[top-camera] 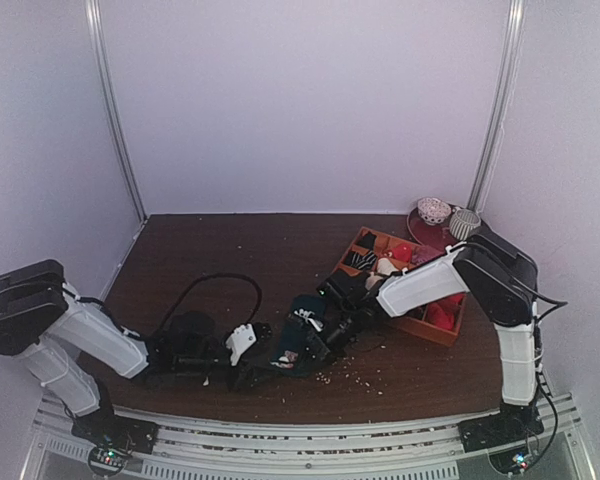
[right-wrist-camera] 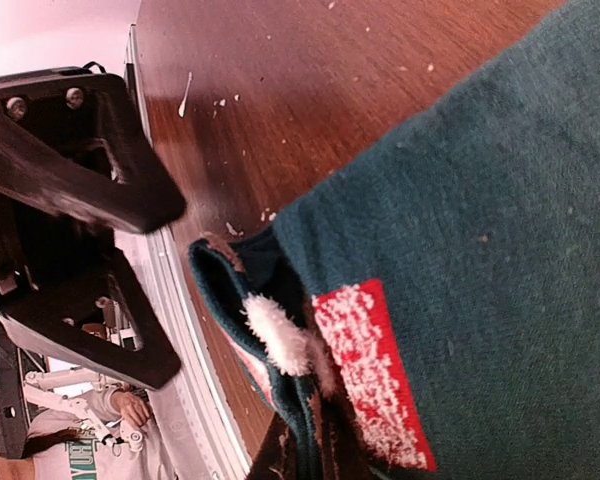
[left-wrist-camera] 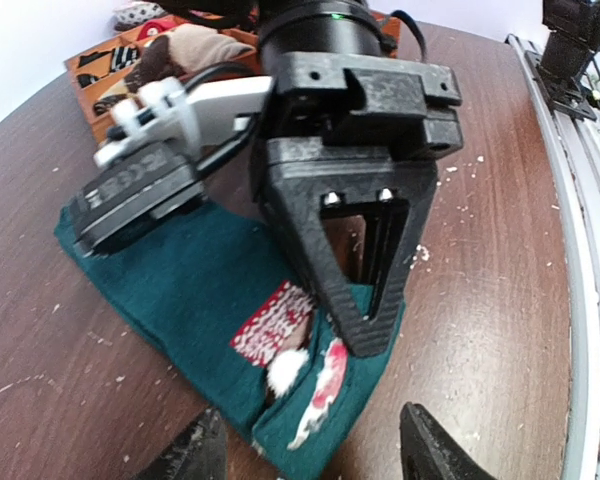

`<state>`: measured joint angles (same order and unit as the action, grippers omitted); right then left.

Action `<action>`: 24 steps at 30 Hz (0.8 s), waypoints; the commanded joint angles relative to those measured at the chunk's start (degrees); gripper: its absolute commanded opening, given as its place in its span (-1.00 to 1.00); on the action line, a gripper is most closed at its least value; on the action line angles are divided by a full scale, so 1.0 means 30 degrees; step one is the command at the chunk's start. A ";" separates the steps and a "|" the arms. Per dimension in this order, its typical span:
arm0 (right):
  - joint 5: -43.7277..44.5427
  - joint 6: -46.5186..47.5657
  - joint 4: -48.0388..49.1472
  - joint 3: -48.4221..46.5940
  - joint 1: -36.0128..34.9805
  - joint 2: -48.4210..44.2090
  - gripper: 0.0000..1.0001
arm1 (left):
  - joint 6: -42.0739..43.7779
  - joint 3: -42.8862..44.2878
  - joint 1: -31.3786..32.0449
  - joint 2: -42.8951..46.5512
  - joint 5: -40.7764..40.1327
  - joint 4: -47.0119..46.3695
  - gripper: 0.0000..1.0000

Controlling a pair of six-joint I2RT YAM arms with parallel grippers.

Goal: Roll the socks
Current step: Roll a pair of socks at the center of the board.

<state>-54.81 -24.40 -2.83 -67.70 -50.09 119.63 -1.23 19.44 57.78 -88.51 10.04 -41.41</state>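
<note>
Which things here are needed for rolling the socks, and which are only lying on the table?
Needed:
- socks
- right gripper, shut on them
- left gripper, open nearby

Only lying about:
- orange tray
- rolled socks inside it
- crumbs

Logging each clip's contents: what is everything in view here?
socks: stacked, count unclear; teal with red-white figure; flat, table centre
tray: one, orange, right
rolled socks: several; red, beige, striped; in tray
plate: one, dark red, back right
bowls: two, white-patterned and grey, on plate
cable: one, black, looped left of centre
crumbs: many, pale, scattered
table: one, dark brown
left gripper: open, beside socks
right gripper: shut, tips on socks
</note>
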 commanded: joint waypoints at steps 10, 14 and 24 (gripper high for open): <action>-0.0795 0.1131 -0.2452 -0.0778 0.0054 0.0719 -0.91 | 0.0996 0.1314 0.0047 -0.3301 0.1787 -0.1615 0.11; -0.0818 0.1091 -0.2369 -0.0753 0.0036 0.0815 -0.91 | 0.0618 0.1526 0.0047 -0.3647 0.2038 -0.1390 -0.25; 0.0019 0.1964 -0.3022 -0.0983 0.0051 0.0565 -0.80 | -0.1815 0.2423 0.0047 -0.3777 0.3163 0.0611 -1.00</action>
<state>-57.32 -20.40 -8.93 -69.71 -49.82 120.66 -1.54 25.12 57.76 -100.07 17.56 -42.41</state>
